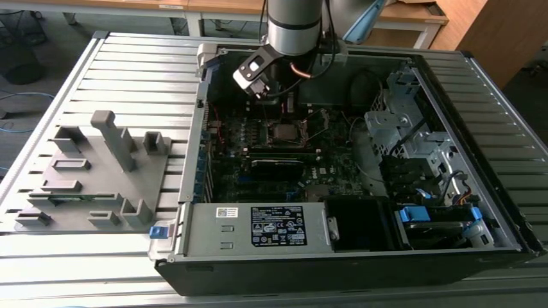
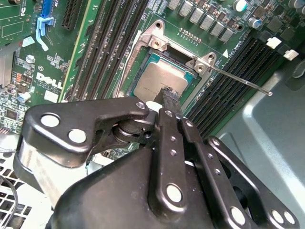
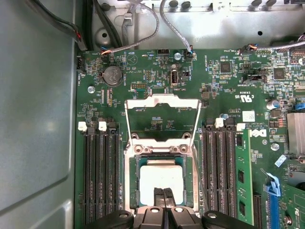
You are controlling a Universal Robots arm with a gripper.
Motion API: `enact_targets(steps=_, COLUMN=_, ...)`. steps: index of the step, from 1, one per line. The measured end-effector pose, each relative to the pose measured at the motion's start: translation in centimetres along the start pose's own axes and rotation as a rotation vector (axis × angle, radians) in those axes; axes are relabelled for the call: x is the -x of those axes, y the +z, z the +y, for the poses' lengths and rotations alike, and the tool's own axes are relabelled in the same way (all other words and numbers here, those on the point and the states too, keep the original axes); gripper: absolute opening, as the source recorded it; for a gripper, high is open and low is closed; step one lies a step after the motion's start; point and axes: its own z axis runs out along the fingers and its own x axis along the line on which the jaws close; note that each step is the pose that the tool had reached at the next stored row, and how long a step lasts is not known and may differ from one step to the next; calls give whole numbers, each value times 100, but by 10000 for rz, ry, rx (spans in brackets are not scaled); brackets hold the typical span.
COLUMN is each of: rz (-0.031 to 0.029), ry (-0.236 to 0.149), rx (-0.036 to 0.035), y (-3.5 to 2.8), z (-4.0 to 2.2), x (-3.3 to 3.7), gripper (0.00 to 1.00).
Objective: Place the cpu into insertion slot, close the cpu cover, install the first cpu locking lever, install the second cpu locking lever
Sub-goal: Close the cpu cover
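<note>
Exterior view, arm: the gripper hangs low inside the open computer case, over the insertion slot, where its tip can reach the socket.
Second wrist view, fingers: pressed tight together with nothing between them, making one blunt tip for pushing rather than gripping.
Second wrist view, tip: it sits at the near edge of the cpu; whether it is touching or just above, I cannot tell.
Second wrist view, lever: a thin locking lever sticks out free beside the slot, unlatched.
First wrist view, cpu: it lies flat and square in the slot, seemingly seated.
First wrist view, cover: the cpu cover is swung open on its hinge, leaving the cpu bare; it is not yet closed.
</note>
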Motion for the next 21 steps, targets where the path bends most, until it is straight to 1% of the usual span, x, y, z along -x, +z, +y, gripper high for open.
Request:
enact_targets(steps=3, rz=5, ry=1, rx=3, y=-15, z=1, x=-1, gripper=11)
enact_targets(steps=21, rz=2, ry=0, rx=1, y=-36, z=2, x=-1, gripper=11)
